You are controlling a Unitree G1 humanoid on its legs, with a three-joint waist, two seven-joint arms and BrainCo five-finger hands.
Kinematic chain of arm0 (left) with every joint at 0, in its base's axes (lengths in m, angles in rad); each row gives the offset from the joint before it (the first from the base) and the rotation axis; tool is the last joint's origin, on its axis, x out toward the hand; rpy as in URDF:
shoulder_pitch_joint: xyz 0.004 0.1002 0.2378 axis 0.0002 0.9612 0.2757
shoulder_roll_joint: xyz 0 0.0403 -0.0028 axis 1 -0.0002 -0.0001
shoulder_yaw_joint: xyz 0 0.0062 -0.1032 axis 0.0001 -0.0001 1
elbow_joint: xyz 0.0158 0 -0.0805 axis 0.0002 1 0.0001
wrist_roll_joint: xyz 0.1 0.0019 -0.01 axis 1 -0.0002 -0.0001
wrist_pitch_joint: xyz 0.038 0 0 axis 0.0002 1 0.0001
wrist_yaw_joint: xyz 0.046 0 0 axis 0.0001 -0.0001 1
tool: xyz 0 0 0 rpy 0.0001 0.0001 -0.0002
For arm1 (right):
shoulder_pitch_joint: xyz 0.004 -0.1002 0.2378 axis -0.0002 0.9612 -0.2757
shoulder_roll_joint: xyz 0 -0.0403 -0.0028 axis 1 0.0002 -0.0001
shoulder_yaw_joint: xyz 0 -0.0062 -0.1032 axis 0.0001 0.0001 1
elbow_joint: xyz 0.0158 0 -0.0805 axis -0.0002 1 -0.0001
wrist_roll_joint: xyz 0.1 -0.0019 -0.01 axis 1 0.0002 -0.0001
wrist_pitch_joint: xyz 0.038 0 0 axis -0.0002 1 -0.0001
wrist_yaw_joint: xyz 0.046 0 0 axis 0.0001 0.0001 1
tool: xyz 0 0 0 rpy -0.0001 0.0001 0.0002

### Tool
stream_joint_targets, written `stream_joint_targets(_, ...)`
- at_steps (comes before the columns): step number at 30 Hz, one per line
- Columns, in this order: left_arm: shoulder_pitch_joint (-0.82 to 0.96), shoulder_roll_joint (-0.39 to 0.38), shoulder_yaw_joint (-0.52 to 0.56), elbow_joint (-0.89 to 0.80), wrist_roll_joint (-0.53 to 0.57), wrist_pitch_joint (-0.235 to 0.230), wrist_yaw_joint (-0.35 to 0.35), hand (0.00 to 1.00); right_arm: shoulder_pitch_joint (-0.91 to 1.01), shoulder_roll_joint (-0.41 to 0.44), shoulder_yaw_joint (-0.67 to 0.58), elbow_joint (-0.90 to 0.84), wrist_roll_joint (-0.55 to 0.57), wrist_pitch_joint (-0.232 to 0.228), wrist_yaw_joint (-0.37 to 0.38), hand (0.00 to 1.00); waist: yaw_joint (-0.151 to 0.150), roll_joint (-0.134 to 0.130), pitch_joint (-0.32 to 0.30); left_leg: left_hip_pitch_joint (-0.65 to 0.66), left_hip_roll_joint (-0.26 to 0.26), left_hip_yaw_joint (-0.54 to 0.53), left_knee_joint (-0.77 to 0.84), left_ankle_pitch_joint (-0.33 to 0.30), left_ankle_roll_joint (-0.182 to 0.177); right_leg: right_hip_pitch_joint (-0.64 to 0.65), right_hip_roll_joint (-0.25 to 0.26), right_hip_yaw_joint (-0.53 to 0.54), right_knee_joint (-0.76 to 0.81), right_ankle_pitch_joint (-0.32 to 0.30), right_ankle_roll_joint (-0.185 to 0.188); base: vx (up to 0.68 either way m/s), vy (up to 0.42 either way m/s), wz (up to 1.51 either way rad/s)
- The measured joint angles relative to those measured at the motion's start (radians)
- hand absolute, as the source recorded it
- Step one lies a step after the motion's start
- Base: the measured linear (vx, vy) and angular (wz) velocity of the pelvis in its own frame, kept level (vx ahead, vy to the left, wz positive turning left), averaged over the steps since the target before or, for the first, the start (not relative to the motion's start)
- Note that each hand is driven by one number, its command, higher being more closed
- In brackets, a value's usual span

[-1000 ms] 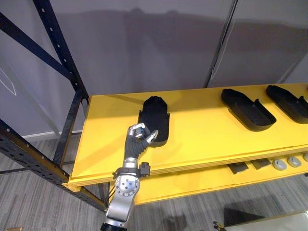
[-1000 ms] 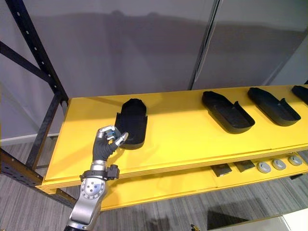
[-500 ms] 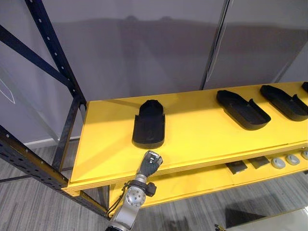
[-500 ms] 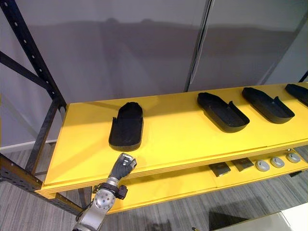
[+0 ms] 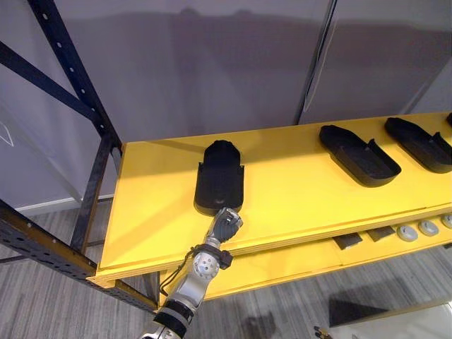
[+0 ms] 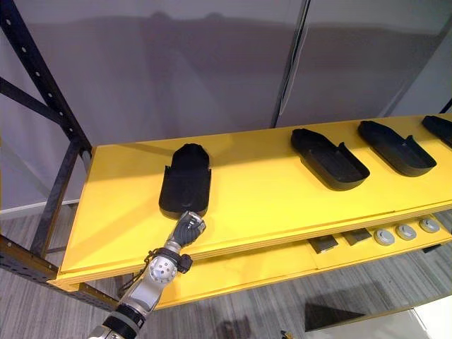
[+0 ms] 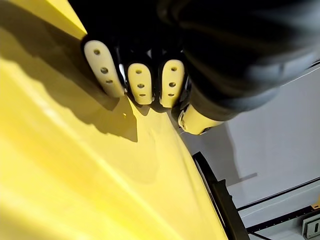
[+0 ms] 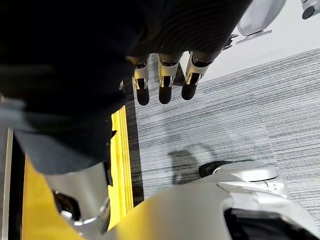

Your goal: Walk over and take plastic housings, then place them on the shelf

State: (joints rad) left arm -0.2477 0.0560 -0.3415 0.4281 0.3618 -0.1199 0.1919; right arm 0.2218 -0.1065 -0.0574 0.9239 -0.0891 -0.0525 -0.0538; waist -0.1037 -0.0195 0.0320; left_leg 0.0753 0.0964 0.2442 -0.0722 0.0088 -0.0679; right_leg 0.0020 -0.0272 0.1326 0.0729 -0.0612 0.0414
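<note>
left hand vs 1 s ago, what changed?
The left hand has come off the near end of the leftmost housing. It pulled back toward the front edge of the shelf and now sits at that edge, fingers curled and holding nothing. The housing stayed on the shelf, as did the other housings further right. The right hand hangs open over the floor.

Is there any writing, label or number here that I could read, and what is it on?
None can be read.
The black housings, the yellow shelf and the round discs on the lower board show no legible print.
</note>
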Motion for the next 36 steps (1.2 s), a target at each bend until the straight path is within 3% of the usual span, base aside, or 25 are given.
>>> stream_joint_targets(15, -0.180, 0.022, 0.023, 0.126, 0.004, 0.034, 0.004, 1.00, -0.035, 0.009, 0.001, 0.014, 0.000, 0.000, -0.003, 0.00, -0.049, -0.028, 0.048, 0.015, -0.005, 0.043, -0.014, 0.006, 0.003, -0.006, 0.000, 0.045, -0.036, 0.028, 0.001, -0.04, 0.023, -0.09)
stream_joint_targets(23, -0.200, 0.024, 0.023, 0.126, 0.004, 0.033, 0.008, 1.00, -0.037, 0.009, 0.001, 0.013, 0.000, -0.001, -0.003, 0.00, -0.051, -0.028, 0.053, 0.014, -0.004, 0.045, -0.014, 0.002, 0.000, 0.000, 0.001, 0.046, -0.047, 0.029, 0.001, 0.00, 0.000, 0.00)
stream_joint_targets(26, -0.179, 0.025, 0.022, 0.075, -0.006, 0.045, 0.007, 1.00, -0.042, 0.008, 0.002, 0.013, 0.000, -0.001, -0.003, 0.00, -0.050, -0.026, 0.060, 0.014, -0.004, 0.043, -0.014, 0.002, 0.000, 0.006, 0.000, 0.044, -0.047, 0.029, 0.001, 0.00, 0.003, 0.01)
stream_joint_targets(31, -0.052, 0.028, 0.018, -0.189, -0.065, 0.044, 0.001, 1.00, -0.041, 0.008, 0.003, 0.013, 0.000, -0.001, -0.003, 0.00, -0.043, -0.026, 0.062, 0.015, -0.003, 0.015, -0.012, 0.003, 0.001, 0.023, -0.003, 0.021, -0.045, 0.029, 0.001, -0.02, 0.010, 0.14)
stream_joint_targets(36, 0.033, 0.035, 0.027, -0.555, -0.151, -0.010, 0.000, 1.00, -0.027, 0.003, 0.003, 0.014, 0.000, -0.001, -0.002, 0.00, 0.013, -0.025, 0.062, 0.014, 0.001, -0.009, 0.004, -0.001, 0.003, 0.033, -0.005, 0.014, -0.024, 0.019, 0.005, -0.05, 0.000, 0.14)
